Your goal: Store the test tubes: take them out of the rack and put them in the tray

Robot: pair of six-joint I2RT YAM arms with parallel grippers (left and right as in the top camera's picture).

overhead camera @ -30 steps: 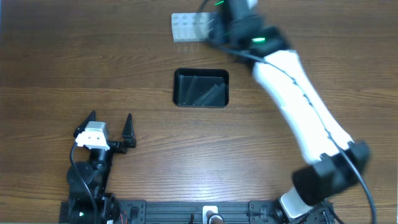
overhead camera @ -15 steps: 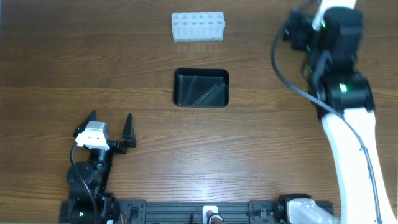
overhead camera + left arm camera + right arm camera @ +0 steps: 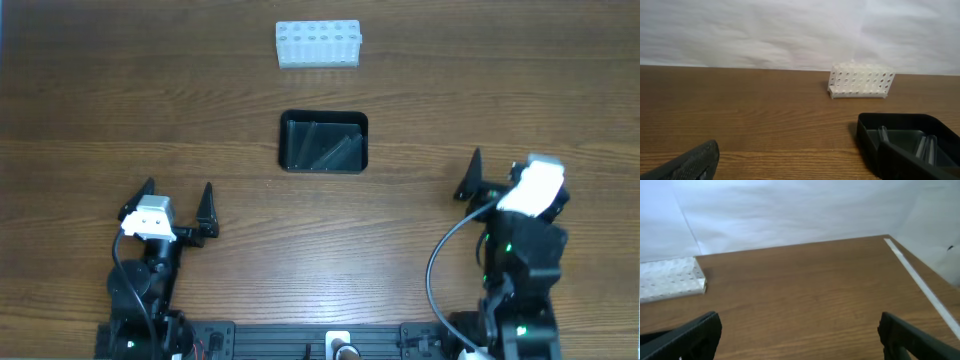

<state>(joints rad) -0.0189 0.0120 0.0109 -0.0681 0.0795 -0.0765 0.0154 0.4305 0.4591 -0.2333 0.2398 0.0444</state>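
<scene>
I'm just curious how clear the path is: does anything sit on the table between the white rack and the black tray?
Nothing visible does. In the top view only bare wooden table lies between the white rack and the black tray, which stand apart.

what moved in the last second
The right gripper pulled back from the rack, swung out to the right, and now sits open near its base, holding nothing. The left gripper, the rack, the tray and the test tubes in it stayed put.
</scene>
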